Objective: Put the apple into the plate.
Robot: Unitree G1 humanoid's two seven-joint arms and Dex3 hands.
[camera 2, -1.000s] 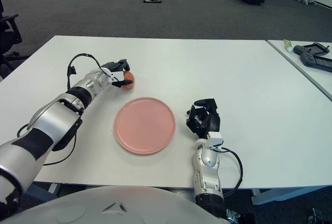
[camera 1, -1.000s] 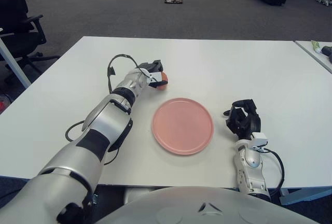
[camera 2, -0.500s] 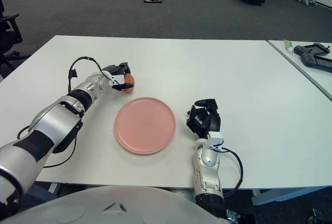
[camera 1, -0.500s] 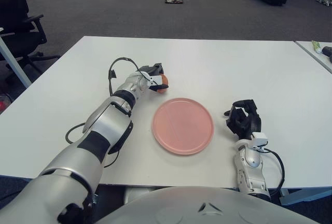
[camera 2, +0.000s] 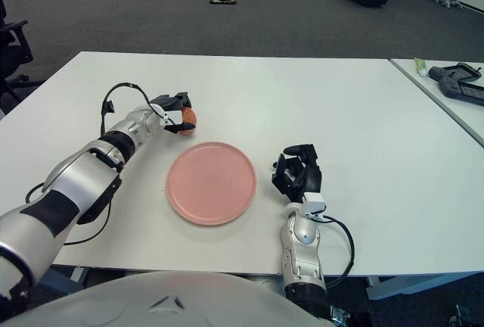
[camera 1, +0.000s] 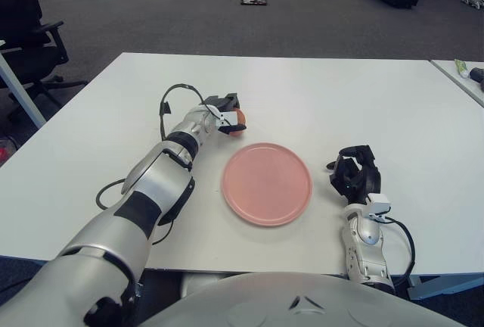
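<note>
Nearest the camera, the right robot hand [camera 2: 296,174] rests at the front right of the flat white surface [camera 2: 340,107], its black fingers [camera 2: 290,166] curled loosely inward and holding nothing; its silver forearm runs back toward the body with a black cable looped beside it. The right robot hand sits just to the right of the round, flat pink plate [camera 2: 211,183], apart from its rim.

The pink plate lies near the middle front of the surface and carries nothing on it.

On the left, the silver and black left arm stretches forward across the surface, a black cable arching over its wrist. At its end the left robot hand [camera 1: 224,114] is closed around the small round reddish-orange apple [camera 1: 238,119], with dark fingers [camera 2: 179,101] wrapped over the top and near side so that only part of the fruit shows. The apple is beyond the plate's far left edge, near it but not over it. Whether the apple touches the surface or is held just above it cannot be told.

Farther off, at the right edge, a second white table [camera 2: 454,96] bears a dark handheld device [camera 2: 457,77]. Beyond lies grey carpet, with a black office chair [camera 1: 26,28] at the far left
</note>
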